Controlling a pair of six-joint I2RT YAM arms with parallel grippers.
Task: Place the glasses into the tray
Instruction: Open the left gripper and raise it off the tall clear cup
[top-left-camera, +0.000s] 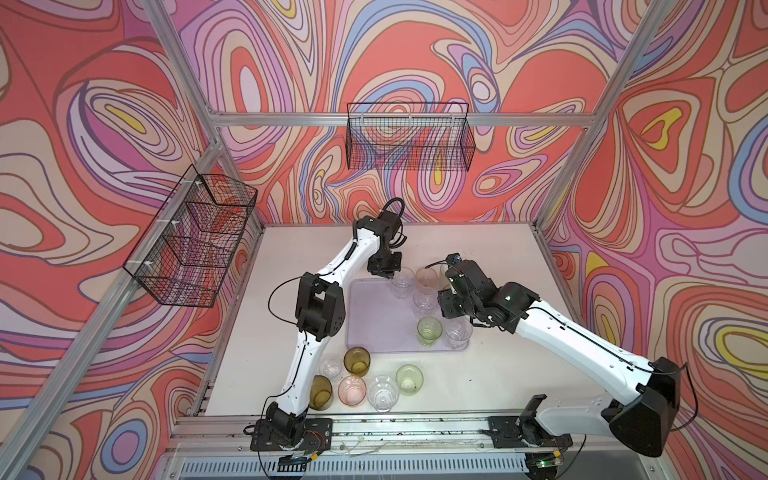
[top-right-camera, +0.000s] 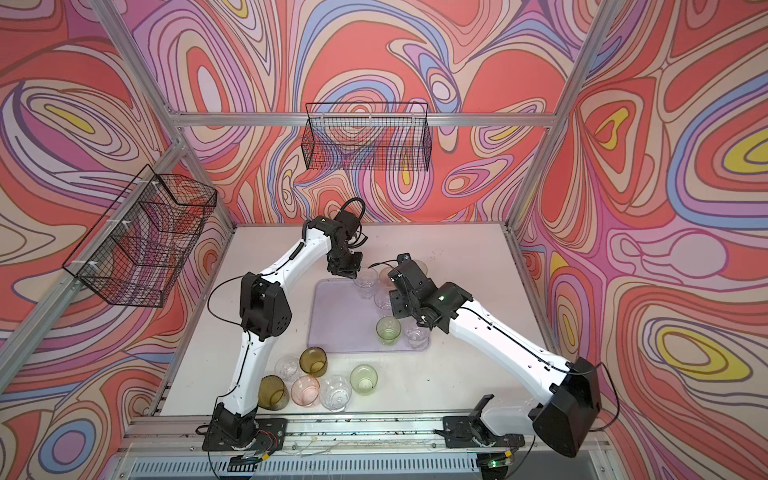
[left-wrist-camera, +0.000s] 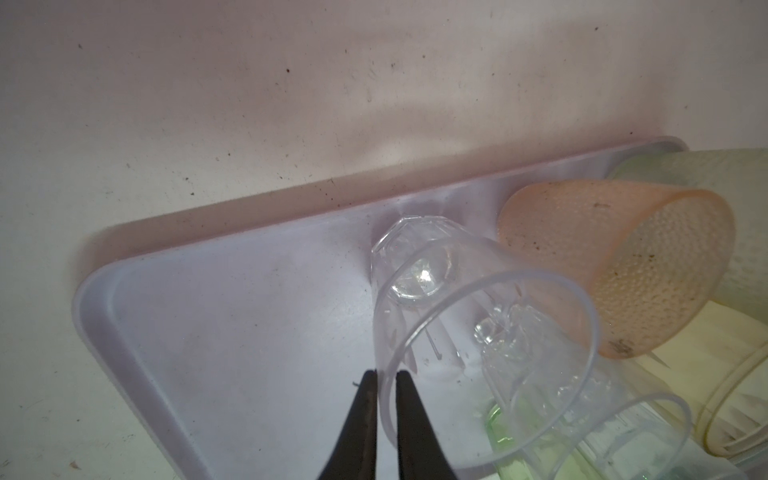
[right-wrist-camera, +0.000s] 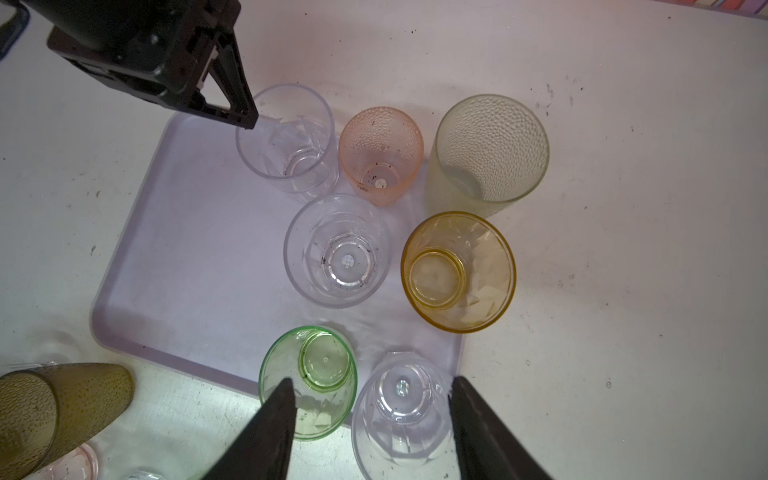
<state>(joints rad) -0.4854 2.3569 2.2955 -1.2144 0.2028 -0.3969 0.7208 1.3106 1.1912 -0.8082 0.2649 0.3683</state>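
Front edge of the bench (top-left-camera: 478, 386): six loose glasses bunched tight, all off the tray (top-left-camera: 370, 316). Half hidden by the left arm (top-left-camera: 301, 365) lower link: olive-brown glass (top-left-camera: 320, 392); alongside it pink glass (top-left-camera: 352, 390), faceted clear glass (top-left-camera: 382, 392), pale green glass (top-left-camera: 409, 379). Behind them small clear glass (top-left-camera: 331, 366) and second olive glass (top-left-camera: 356, 361), just beside the tray's near rim.

Tray interior: left half bare, right half packed with seven upright glasses, little finger room between. Over the near right corner hangs right gripper (right-wrist-camera: 372, 399), fingers spread wide, holding nothing; corner clear glass (right-wrist-camera: 401, 411) stands well below them, bright green glass (right-wrist-camera: 309, 382) next to it. Then middle clear glass (right-wrist-camera: 338, 249) and yellow glass (right-wrist-camera: 457, 272) by the right rim.

Far row: far clear glass (right-wrist-camera: 291, 141), peach dimpled glass (right-wrist-camera: 380, 156), tall pale glass (right-wrist-camera: 490, 153) in the corner. There left gripper (left-wrist-camera: 385, 374) has fingers almost together astride the far clear glass's wall; cannot tell whether it pinches or only brackets it.

On the walls hang side wire basket (top-left-camera: 191, 245) and back wire basket (top-left-camera: 409, 137), well apart from the bench.
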